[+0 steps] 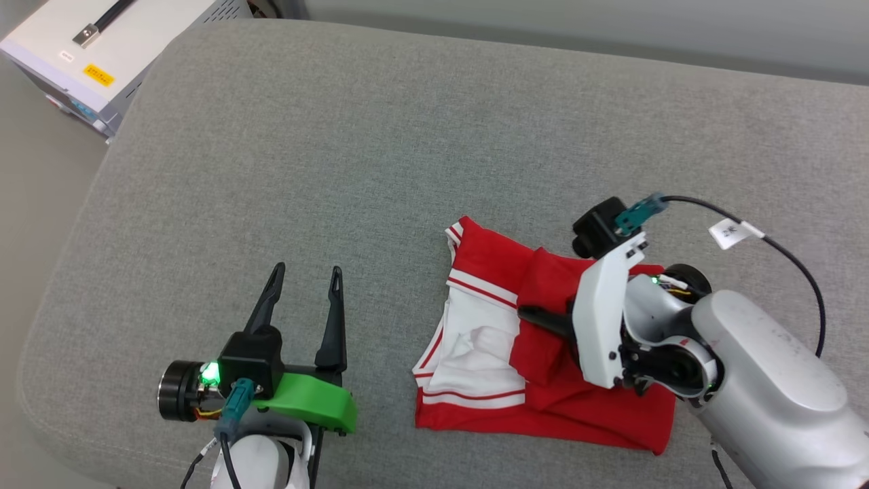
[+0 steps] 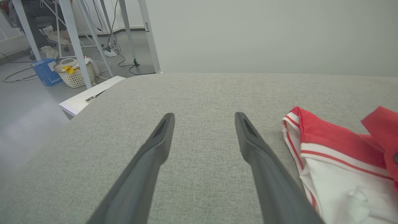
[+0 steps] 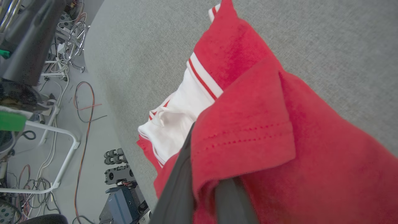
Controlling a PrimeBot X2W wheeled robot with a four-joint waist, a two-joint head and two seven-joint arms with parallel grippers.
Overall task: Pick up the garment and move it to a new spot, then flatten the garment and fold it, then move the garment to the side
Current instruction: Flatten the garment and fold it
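The garment (image 1: 536, 360), red with white sleeves and red-and-white striped trim, lies folded on the grey cushion at centre right. My right gripper (image 1: 536, 314) is shut on a red fold of the garment (image 3: 248, 130), lifting that flap a little; its dark fingers (image 3: 177, 186) run under the cloth. Over bare cushion to the left, my left gripper (image 1: 305, 278) stands open with nothing between its fingers (image 2: 155, 149). From the left wrist, the garment (image 2: 342, 161) appears at the right edge, apart from the fingers.
The grey cushion (image 1: 339, 170) spreads wide to the back and left. A white box-like unit (image 1: 102, 54) stands beyond its far left corner. On the floor are cables, table legs and a white basket (image 2: 76, 73).
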